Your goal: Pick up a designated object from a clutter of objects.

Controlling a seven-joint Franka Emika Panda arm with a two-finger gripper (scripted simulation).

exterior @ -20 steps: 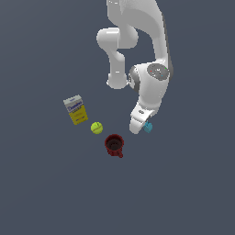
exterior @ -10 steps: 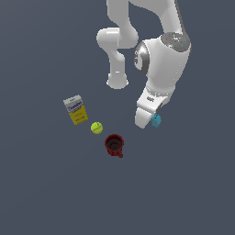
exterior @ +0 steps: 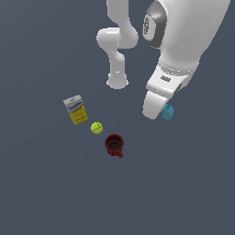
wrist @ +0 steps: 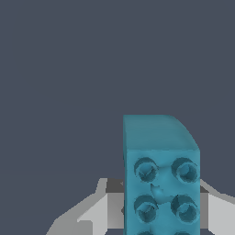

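Your cyan block (wrist: 160, 179) sat low in the wrist view, right of the middle, studded face toward the camera, pale claw (wrist: 156, 209) parts showing on either side of it. The block sat between the fingers (wrist: 94, 213), so I judged the claw narrowed on it, though actual pad contact was hidden behind the block.

In the exterior view the block (exterior: 167, 111) peeked out beside the white arm's end, on the exterior view's right, well apart from the rest of the clutter. Whether it cleared the desk (exterior: 46, 193) could not be read from either view.

Other items lay together on the desk: yellow-and-white box (exterior: 75, 109), yellow-green ball (exterior: 96, 128) just beside it, dark red mug (exterior: 114, 144) near the ball. None touched the block.

Handling judgement: the block looked rigid, small and probably light. Smooth flat sides suit a pinch across the narrow width; the rounded corner and studded face are poorer places to take hold. Smooth plastic could slip, so keep the squeeze square on the flat faces.
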